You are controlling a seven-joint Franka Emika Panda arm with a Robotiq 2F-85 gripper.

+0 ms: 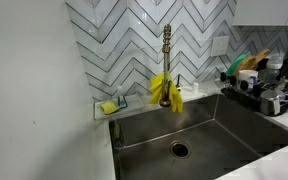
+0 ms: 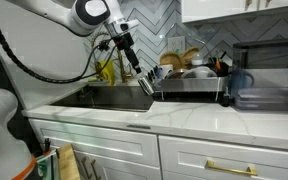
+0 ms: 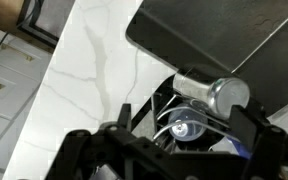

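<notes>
As I hang above the place where sink meets rack, my jaws stand spread wide with nothing between them. In the wrist view my dark fingers point(image 3: 89, 150) frame the bottom of the picture, well apart. Below the gap lies the end of the wire rack point(image 3: 159, 108), and in it is a silver cup point(image 3: 229, 93) whose shiny round end faces me. Just beside the cup, nearer to me, sits a clear round thing point(image 3: 184, 128), a glass or a bottle top, I cannot tell which. I touch neither of them.

The rack stands on the bench point(image 3: 74, 90) just beside the sink point(image 3: 214, 35), toward the back edge, by the wall point(image 1: 114, 40) of zigzag tiles. In an exterior view the rack is full of dishes, with wooden boards propped at its back. A dark appliance point(image 2: 256, 88) stands on the bench just past the rack's far end.

The sink is dark steel, sunk into the white marbled bench, with a drain point(image 1: 180, 150) in the middle of its floor. Behind it, at the back edge of the bench, rises a faucet point(image 1: 167, 45), and yellow gloves point(image 1: 164, 90) hang over it. At the sink's back corner away from the rack, a yellow sponge point(image 1: 108, 106) sits in a small holder. Under the front edge of the bench run white drawers point(image 2: 224, 150), one with a brass handle point(image 2: 229, 168).
</notes>
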